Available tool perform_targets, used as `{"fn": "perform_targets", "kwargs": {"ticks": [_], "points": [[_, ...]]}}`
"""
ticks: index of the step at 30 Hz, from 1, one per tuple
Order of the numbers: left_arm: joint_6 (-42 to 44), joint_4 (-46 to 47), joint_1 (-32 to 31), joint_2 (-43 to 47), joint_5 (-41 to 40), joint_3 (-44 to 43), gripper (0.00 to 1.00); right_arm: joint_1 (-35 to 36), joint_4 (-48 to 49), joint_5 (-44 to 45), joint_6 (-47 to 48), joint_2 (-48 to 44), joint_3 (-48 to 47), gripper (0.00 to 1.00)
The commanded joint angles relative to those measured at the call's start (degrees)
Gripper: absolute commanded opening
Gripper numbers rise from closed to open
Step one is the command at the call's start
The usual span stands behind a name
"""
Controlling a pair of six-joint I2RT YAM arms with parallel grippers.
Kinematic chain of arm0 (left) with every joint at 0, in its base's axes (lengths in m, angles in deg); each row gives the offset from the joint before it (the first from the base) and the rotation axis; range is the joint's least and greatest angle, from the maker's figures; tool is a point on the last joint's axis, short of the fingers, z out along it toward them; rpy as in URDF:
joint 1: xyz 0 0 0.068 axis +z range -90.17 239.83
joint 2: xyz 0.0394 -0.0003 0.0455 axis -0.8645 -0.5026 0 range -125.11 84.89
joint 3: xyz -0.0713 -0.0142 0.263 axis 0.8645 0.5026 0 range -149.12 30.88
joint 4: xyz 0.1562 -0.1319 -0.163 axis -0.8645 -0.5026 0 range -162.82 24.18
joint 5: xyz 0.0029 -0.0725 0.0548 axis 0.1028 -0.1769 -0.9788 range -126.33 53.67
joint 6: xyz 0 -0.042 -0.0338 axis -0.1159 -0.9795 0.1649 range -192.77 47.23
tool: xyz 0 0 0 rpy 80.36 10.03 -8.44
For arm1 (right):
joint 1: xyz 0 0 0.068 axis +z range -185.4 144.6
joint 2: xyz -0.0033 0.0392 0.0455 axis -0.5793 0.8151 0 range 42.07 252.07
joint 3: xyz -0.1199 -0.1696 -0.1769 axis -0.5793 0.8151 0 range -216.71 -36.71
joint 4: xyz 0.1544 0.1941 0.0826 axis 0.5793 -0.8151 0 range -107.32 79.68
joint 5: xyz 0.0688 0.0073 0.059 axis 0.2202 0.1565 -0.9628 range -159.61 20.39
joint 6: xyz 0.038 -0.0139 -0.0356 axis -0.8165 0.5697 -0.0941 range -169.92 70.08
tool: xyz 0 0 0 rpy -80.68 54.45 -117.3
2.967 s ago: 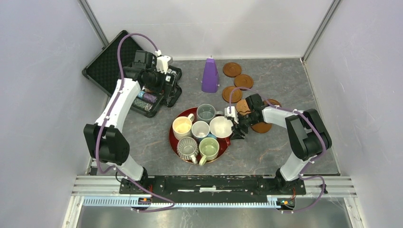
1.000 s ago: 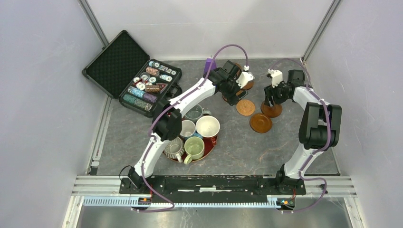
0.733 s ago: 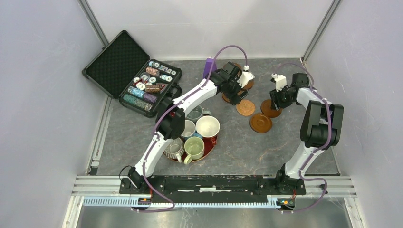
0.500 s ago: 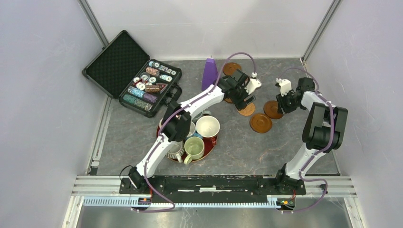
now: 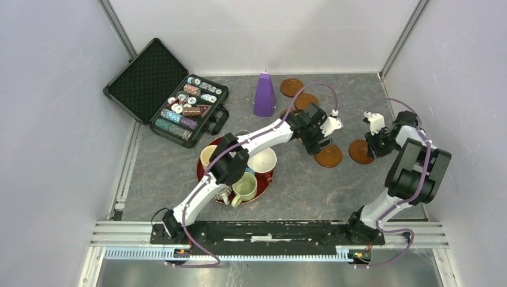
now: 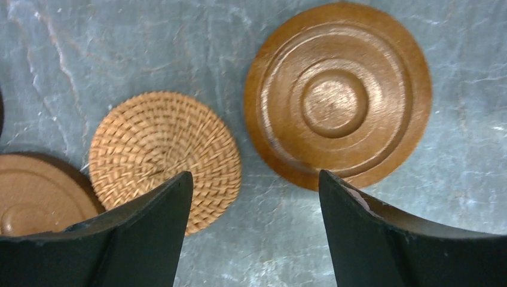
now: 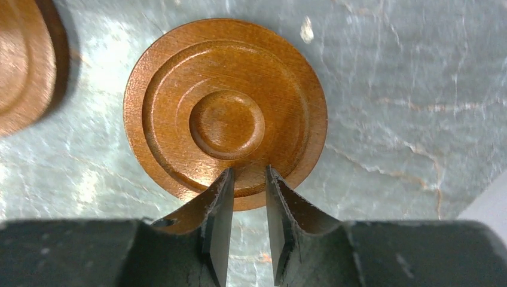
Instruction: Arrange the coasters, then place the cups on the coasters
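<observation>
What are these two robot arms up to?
Two arms are arranging coasters. The left gripper hovers, jaws wide open, above the woven coaster and a brown coaster. The right gripper has its jaws nearly together at the edge of the far-right coaster; whether it grips is unclear. The cups sit on the red tray, none on a coaster yet.

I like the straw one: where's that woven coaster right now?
In the left wrist view, the woven coaster lies on the table under the open left gripper, between two brown coasters.
</observation>
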Motion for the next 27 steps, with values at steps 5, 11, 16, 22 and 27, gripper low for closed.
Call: {"fn": "perform_targets", "kwargs": {"ticks": [5, 11, 16, 22, 27], "points": [[-3.06, 5.78, 0.50, 4.00, -0.67, 0.04, 0.78, -2.27, -7.08, -4.05, 3.64, -3.58, -1.51, 0.49], [-0.89, 5.63, 2.47, 4.38, -4.01, 1.16, 0.70, 0.01, -6.65, -10.15, -0.48, -6.03, -5.00, 0.61], [0.27, 5.32, 4.65, 3.81, -5.09, 2.55, 0.64, 5.77, -4.67, -13.83, -4.41, -6.61, -4.46, 0.60], [3.31, 4.59, 4.94, 2.96, -3.74, 3.37, 0.60, 12.14, 0.90, -15.45, -11.45, -5.82, -0.81, 0.55], [6.77, 1.64, 4.85, 2.31, -1.89, 3.43, 0.53, 14.44, 5.63, -14.36, -14.58, -5.74, 4.46, 0.51]]}}
